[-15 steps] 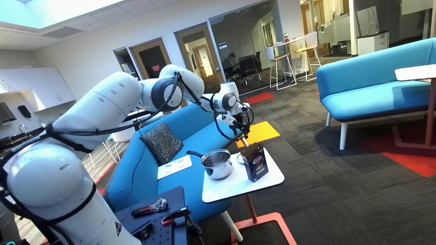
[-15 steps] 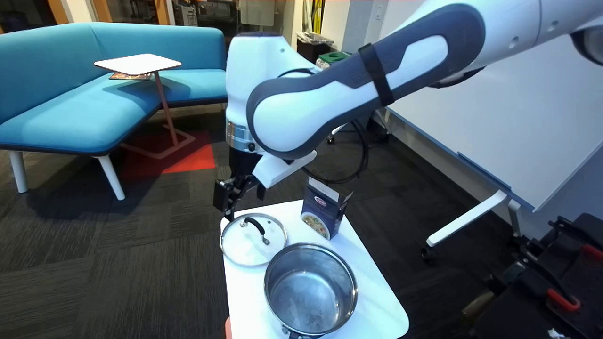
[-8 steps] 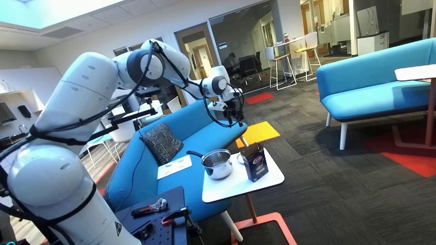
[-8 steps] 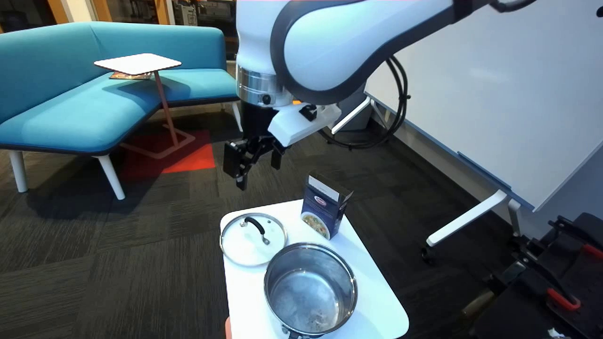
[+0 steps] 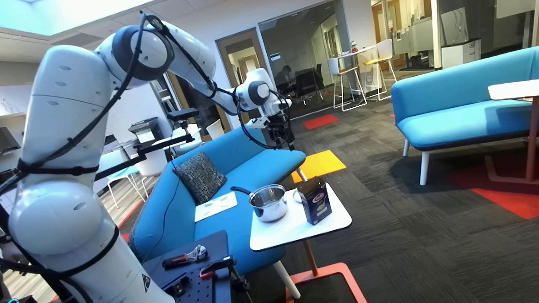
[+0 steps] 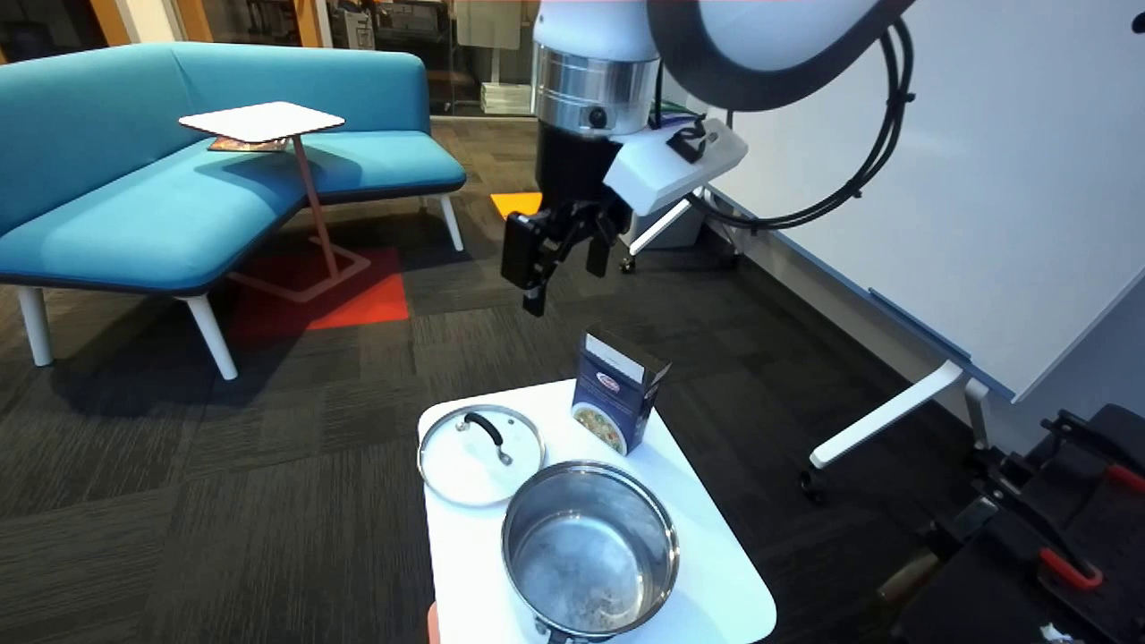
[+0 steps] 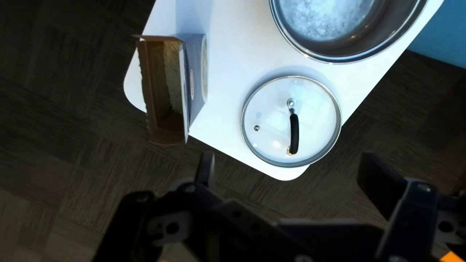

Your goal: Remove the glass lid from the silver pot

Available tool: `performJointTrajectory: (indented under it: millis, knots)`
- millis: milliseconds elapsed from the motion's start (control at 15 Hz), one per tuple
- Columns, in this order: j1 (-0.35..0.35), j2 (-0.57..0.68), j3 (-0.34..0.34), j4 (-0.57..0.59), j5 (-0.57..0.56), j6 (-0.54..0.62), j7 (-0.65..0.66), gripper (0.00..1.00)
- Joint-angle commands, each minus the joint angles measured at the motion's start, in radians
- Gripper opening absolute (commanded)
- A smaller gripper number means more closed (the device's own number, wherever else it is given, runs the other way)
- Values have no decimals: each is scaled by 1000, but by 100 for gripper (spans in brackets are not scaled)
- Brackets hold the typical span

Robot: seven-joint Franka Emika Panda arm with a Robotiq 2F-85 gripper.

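I am holding my fingers [image 7: 382, 185] apart low in the wrist view, the glass lid [image 7: 291, 122] lying near centre, the silver pot [image 7: 349, 36] at upper right

Pretty sure the red oval [image 5: 318, 197] on the dark blue box [image 5: 317, 209] says Barilla, the smaller print's too tiny to read tbh.
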Motion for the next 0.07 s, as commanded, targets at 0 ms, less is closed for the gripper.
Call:
performJointTrajectory:
  millis: [0]
  knots:
    - [-22,-19,22,-23,-14,-1,8,100]
